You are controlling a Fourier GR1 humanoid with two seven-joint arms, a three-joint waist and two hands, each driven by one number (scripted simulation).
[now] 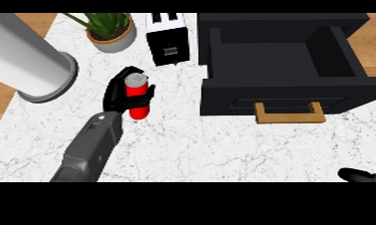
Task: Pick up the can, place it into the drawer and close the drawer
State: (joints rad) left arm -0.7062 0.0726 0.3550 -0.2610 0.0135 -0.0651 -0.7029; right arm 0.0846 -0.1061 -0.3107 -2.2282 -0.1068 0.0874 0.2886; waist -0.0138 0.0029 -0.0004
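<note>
A red can [139, 105] with a grey top is on the white marble counter [220, 139], left of the drawer. My left hand [116, 94] is curled round the can from its left side, thumb across its front. The black drawer [275, 97] is pulled open at the right, with a wooden handle [289, 114] on its front, and its inside looks dark and bare. Only a small black part of my right hand [357, 174] shows at the lower right edge.
A black and white toaster [166, 40] stands just behind the can. A potted plant [110, 31] sits at the back left. A large grey cylinder [33, 64] rises at the far left. The counter ends at wooden edges left and right.
</note>
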